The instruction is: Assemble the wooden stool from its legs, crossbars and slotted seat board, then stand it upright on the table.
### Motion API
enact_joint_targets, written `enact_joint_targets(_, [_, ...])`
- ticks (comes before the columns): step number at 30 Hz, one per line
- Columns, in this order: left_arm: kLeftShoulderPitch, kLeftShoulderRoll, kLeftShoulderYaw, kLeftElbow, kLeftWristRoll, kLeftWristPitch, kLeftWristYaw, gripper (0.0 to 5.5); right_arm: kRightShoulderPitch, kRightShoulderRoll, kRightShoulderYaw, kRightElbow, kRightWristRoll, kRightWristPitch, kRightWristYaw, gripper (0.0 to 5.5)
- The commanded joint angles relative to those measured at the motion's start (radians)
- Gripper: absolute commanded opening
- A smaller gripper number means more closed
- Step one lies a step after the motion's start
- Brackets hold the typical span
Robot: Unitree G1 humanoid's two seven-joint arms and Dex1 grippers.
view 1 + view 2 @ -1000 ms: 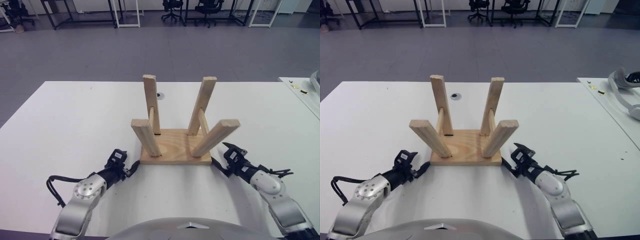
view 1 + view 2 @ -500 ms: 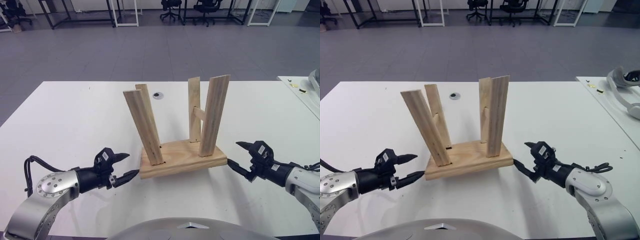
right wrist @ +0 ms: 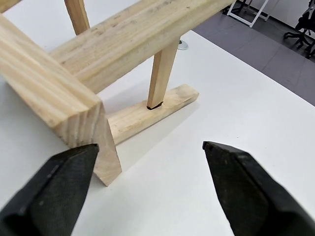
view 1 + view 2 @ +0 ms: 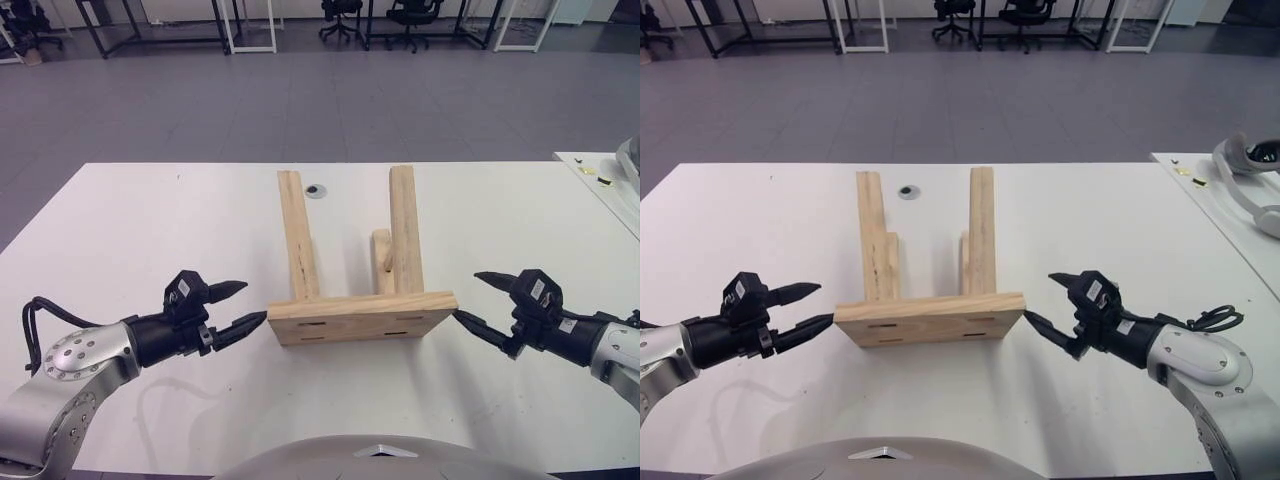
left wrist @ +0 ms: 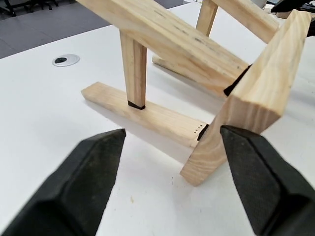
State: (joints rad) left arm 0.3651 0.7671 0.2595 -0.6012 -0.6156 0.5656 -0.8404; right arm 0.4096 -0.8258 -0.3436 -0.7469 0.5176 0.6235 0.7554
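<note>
**A:** Where are the pincers, and what state are they in?

**B:** The black two-fingered left pincer point(image 4: 253, 300) sits low over the table with its fingers spread apart, holding nothing. Its lower tip is just beside the left end of the stool's seat. I cannot tell whether they touch. The matching black right pincer point(image 4: 467, 295) mirrors it at the right end, also spread and empty.

**A:** And the stool?

**B:** The pale wooden stool point(image 4: 350, 270) lies tipped on its side in the middle of the white table point(image 4: 150, 230). Its flat rectangular seat board point(image 4: 360, 318) stands on one long edge, facing the robot, and small dark slots show in its face. The square-cut wooden legs point(image 4: 298, 245) point away from the robot.

**A:** Is anything hidden?

**B:** Yes. From the head camera the board hides part of the lower pair of legs, and only their far ends show beside the upper legs. The left wrist camera looks between its two fingers point(image 5: 93, 182) and shows a lower leg lying flat on the table, with a crossbar rising from it to the upper leg. The right wrist camera shows the same on its side, past a corner of the board.

**A:** Anything else?

**B:** A small round grey cable grommet point(image 4: 316, 190) sits in the table beyond the legs.
</note>
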Motion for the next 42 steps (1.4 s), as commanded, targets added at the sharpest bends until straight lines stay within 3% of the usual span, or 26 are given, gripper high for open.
enact_joint_targets(1, [-0.004,0.08,-0.001,0.15,0.084,-0.087,-0.105,3.56,0.096,-0.093,0.019,0.038,-0.05,-0.048,0.135,4.0])
enact_joint_targets(5, [-0.069,0.14,-0.082,0.195,0.092,-0.141,-0.263,3.56,-0.039,-0.116,0.143,0.165,-0.102,-0.134,0.209,4.0])
enact_joint_targets(7, [-0.143,0.123,-0.148,0.204,0.102,-0.153,-0.291,3.21,-0.145,-0.099,0.219,0.235,-0.12,-0.164,0.233,4.0])
enact_joint_targets(11, [-0.257,0.075,-0.279,0.275,0.171,-0.211,-0.316,2.57,-0.284,-0.061,0.331,0.286,-0.103,-0.18,0.287,3.33])
enact_joint_targets(17, [-0.314,0.046,-0.322,0.3,0.171,-0.235,-0.333,1.68,-0.328,-0.045,0.345,0.292,-0.058,-0.174,0.324,2.31])
enact_joint_targets(21, [-0.357,0.038,-0.298,0.289,0.109,-0.226,-0.364,1.61,-0.377,-0.057,0.303,0.274,0.05,-0.098,0.367,1.97])
enact_joint_targets(23, [-0.415,0.037,-0.27,0.262,0.009,-0.15,-0.393,1.6,-0.433,-0.074,0.255,0.238,0.216,0.016,0.403,1.92])
enact_joint_targets(27, [-0.722,0.14,-0.173,0.267,-0.438,0.279,-0.452,1.6,-0.783,-0.18,0.152,0.364,0.78,0.401,0.415,1.83])
enact_joint_targets(31, [-1.131,0.205,-0.171,0.54,-0.822,0.759,-0.421,1.59,-1.21,-0.258,0.28,0.731,1.229,0.719,0.334,1.61])
enact_joint_targets(33, [-1.33,0.173,-0.192,0.752,-0.792,0.977,-0.437,1.56,-1.387,-0.235,0.358,0.943,1.303,0.849,0.293,1.42])
enact_joint_targets(38, [-1.637,0.121,-0.267,1.188,-0.66,1.049,-0.394,1.31,-1.622,-0.178,0.481,1.301,1.297,0.99,0.226,1.32])
enact_joint_targets(42, [-1.689,0.129,-0.429,1.32,-0.723,1.049,-0.384,1.31,-1.693,-0.159,0.702,1.469,1.423,0.991,0.185,1.32])
